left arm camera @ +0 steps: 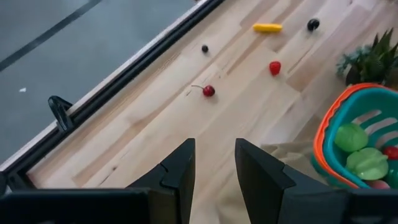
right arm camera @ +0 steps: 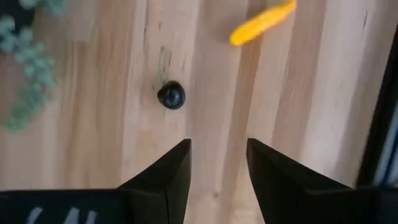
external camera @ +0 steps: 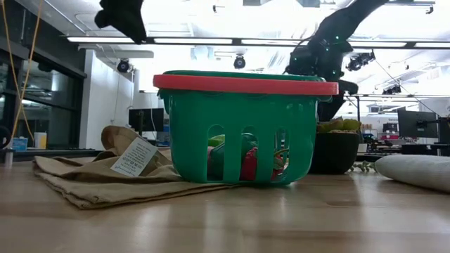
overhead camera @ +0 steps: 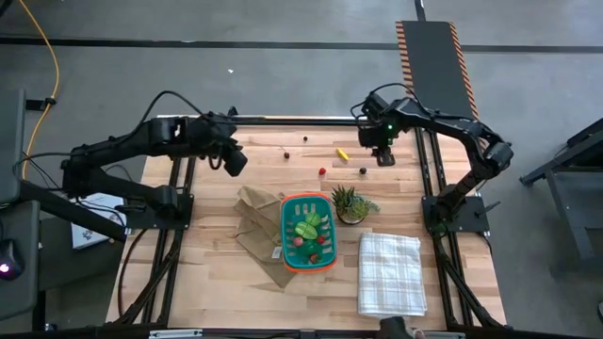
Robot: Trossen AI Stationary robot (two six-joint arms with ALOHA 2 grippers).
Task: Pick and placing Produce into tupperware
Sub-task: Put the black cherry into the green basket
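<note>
Right gripper (right arm camera: 216, 163) above table, jaws part-open, empty, dark berry (right arm camera: 171, 96) just ahead. Best centred over berry, then lowered. Left gripper (left arm camera: 214, 163) moving, part-open, empty.

Teal basket (overhead camera: 306, 232) with orange rim; green pieces (overhead camera: 309, 225) and red ones inside. Yellow piece (overhead camera: 342, 153), red ball (overhead camera: 322, 172), dark berry (right arm camera: 171, 96) on pale wood table (overhead camera: 207, 273). White checked cloth (overhead camera: 390, 273). Brown cloth.
</note>
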